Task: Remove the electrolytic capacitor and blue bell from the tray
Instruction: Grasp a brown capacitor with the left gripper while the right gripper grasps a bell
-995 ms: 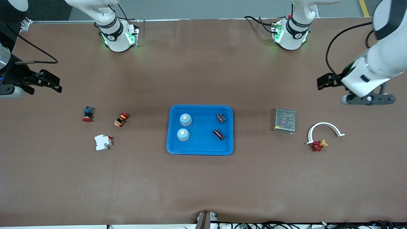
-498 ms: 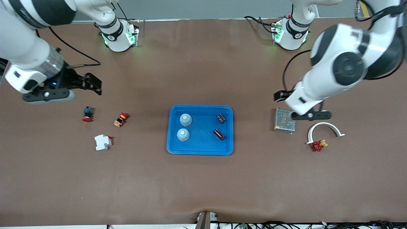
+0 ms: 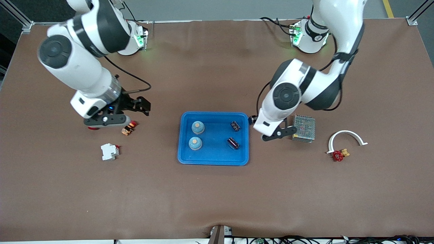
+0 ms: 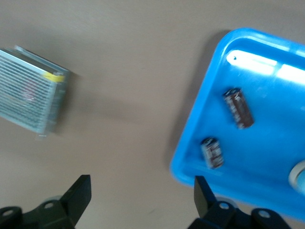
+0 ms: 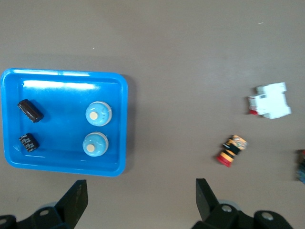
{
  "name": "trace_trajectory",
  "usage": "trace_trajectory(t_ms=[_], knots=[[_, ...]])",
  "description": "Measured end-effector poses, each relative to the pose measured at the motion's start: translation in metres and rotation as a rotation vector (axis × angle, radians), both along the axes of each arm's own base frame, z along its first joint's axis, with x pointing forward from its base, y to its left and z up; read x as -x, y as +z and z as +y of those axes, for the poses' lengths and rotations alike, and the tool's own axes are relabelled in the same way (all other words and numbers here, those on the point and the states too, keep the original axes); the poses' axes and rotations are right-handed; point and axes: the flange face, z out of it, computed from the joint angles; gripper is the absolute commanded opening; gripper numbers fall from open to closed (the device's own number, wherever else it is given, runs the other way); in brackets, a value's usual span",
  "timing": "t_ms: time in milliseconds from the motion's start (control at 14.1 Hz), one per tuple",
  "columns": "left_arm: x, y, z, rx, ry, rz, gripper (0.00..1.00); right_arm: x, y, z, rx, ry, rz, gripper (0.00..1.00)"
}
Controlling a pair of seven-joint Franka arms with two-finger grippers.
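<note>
A blue tray (image 3: 213, 161) lies mid-table. In it are two pale blue bells (image 3: 197, 127) (image 3: 195, 143) and two dark capacitors (image 3: 235, 125) (image 3: 233, 143). My left gripper (image 3: 252, 120) hangs open over the table just outside the tray's edge toward the left arm's end. In the left wrist view the left gripper (image 4: 142, 188) holds nothing, with both capacitors (image 4: 238, 108) (image 4: 212, 152) close by. My right gripper (image 3: 145, 106) is open over bare table between the small switches and the tray. In the right wrist view the right gripper (image 5: 141, 188) is empty, the bells (image 5: 98, 114) (image 5: 95, 144) farther off.
A metal mesh box (image 3: 303, 127), a white arc (image 3: 346, 136) and a red knob (image 3: 338, 155) lie toward the left arm's end. A white breaker (image 3: 109, 151) and an orange-red button (image 3: 129, 127) lie toward the right arm's end. The right hand partly hides a red button (image 3: 91, 128).
Both arms have swung in from the table's ends toward the tray. The left gripper now hangs beside the tray's edge, the right over the switches' area. Nothing on the table has moved.
</note>
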Motion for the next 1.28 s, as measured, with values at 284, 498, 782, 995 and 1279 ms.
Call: trace_trajectory(t_ms=[284, 498, 782, 995, 1279], knots=[[0.013, -0.06, -0.048, 0.028, 0.136, -0.035, 0.8, -0.002, -0.058, 0.052, 0.003, -0.024, 0.016, 1.0], [0.022, -0.088, -0.074, 0.057, 0.197, -0.059, 0.76, -0.003, -0.11, 0.083, 0.004, -0.002, 0.023, 1.0], [0.036, -0.121, -0.088, 0.04, 0.235, -0.035, 0.67, -0.002, -0.168, 0.108, 0.006, 0.022, 0.026, 1.0], [0.048, -0.142, -0.096, 0.013, 0.232, -0.02, 0.61, 0.002, -0.2, 0.122, 0.01, 0.038, 0.032, 1.0], [0.048, -0.152, -0.094, -0.013, 0.213, -0.032, 0.29, 0.007, -0.221, 0.129, 0.02, 0.049, 0.051, 1.0]])
